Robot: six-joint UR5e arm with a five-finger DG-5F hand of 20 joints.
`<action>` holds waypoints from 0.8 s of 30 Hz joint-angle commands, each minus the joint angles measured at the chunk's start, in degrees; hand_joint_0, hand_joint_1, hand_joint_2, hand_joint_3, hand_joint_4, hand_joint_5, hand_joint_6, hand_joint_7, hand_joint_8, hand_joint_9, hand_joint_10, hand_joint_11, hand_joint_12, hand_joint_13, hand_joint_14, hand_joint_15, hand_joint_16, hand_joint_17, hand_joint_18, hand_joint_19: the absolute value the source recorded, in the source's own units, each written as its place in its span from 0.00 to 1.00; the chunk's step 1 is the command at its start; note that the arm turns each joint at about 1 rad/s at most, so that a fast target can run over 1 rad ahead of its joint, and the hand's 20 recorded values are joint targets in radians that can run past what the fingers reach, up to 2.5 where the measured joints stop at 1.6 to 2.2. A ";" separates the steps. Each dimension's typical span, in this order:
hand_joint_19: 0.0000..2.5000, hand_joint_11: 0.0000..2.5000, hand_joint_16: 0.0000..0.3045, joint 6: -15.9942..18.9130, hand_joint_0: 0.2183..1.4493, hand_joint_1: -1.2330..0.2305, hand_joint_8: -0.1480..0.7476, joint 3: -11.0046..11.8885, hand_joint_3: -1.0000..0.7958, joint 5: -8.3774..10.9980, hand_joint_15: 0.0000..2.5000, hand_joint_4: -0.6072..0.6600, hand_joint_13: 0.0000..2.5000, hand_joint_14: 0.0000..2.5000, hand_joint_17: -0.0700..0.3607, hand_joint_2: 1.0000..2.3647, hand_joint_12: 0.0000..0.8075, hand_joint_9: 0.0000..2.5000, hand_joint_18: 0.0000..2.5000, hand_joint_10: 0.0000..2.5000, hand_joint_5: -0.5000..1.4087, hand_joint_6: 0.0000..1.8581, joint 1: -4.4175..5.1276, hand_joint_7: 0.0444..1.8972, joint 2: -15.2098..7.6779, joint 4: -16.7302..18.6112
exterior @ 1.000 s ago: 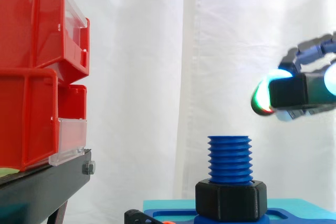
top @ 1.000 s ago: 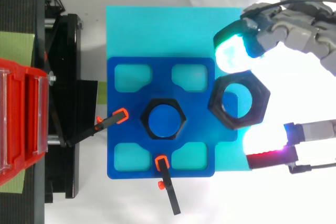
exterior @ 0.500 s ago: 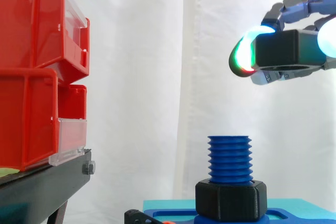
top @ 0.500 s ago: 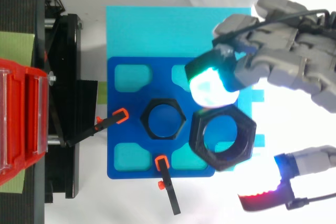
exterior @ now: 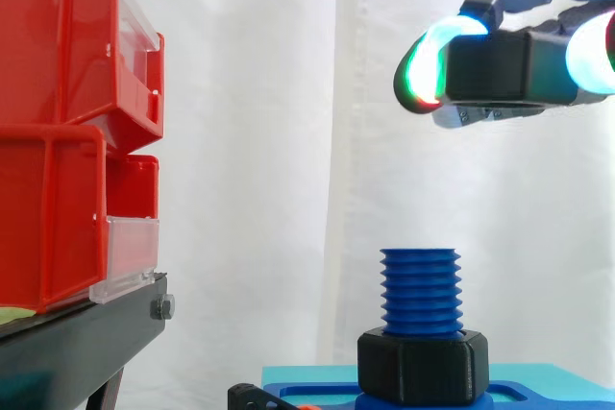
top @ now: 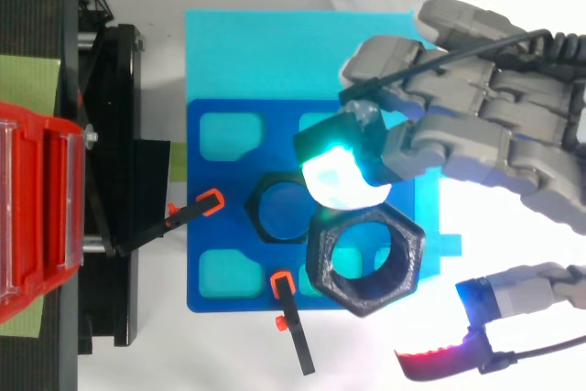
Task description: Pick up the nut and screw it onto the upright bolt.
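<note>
hand [top: 494,139]: is reaching in from the right edge in the side view and hanging high above the blue plate [top: 206,226].
fingers [exterior: 423,64]: are curling round the nut [top: 362,292] and pinching it. In the side view a green-and-cyan glowing pad is pressing on its left face, and another bright pad is sitting at its right end.
nut: black and hexagonal, it is hanging about level in the grasp, touching no surface, with its hole facing down.
nut against bolt: in the side view it is sitting well above the bolt's top and off to the right. From above, its hole is lying just beside the bolt, not over it.
bolt [exterior: 420,290]: blue and threaded, it is standing upright from the blue plate.
second nut [exterior: 423,367]: black, it is sitting round the bolt's foot.
cyan base [top: 256,52]: is carrying the blue plate.
red bins [exterior: 58,141]: are sitting stacked on the black stand [exterior: 77,343] at the left, well apart from the hand.
</note>
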 commanded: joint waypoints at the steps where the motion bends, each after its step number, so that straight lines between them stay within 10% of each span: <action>1: 0.00 0.00 0.16 -0.01 0.26 0.37 0.49 0.00 0.28 -1.15 0.00 0.70 0.17 0.00 0.41 0.00 0.46 0.17 0.12 0.00 0.16 0.27 -0.73 0.53 -0.69 1.65; 24: 0.00 0.00 0.15 1.05 0.26 0.38 0.50 0.00 0.28 -1.85 0.00 0.69 0.17 0.00 0.41 0.00 0.46 0.17 0.13 0.00 0.16 0.27 -2.22 0.53 -3.76 5.08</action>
